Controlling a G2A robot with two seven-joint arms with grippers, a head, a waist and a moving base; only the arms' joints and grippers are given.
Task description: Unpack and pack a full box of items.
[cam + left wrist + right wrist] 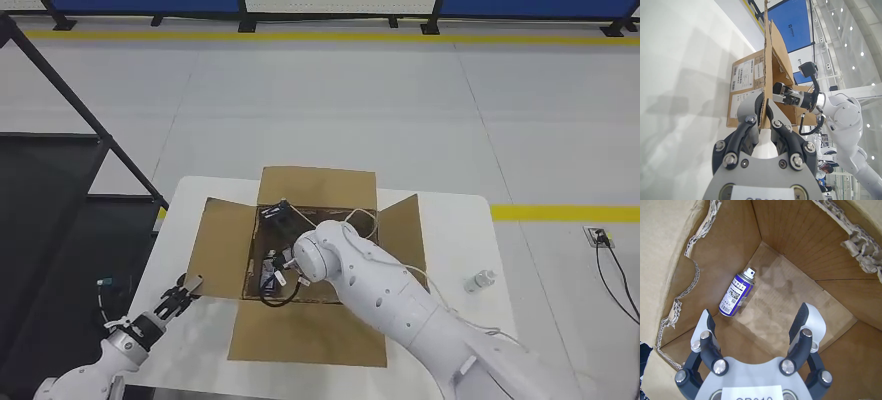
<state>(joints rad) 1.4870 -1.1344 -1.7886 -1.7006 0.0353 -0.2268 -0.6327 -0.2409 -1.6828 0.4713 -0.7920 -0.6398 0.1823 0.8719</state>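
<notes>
An open cardboard box (pixel 318 190) stands on the white table (pixel 455 235) with its flaps spread out. My left gripper (pixel 186 292) is at the box's left flap (pixel 222 250), shut on the flap's edge (pixel 767 56) between its fingers (pixel 763 106). My right arm (pixel 340 260) goes down into the box. Its gripper (pixel 755 311) hangs open above the box floor (pixel 783 294), holding nothing. A blue spray can (pixel 737 292) with a white nozzle lies on its side against an inner wall, just beyond one fingertip. The right gripper (pixel 779 92) also shows past the flap.
A small clear bottle (pixel 481 280) stands on the table to the right of the box. A black metal frame (pixel 60 170) rises along the table's left side. The box's near flap (pixel 305 335) lies flat toward the front edge.
</notes>
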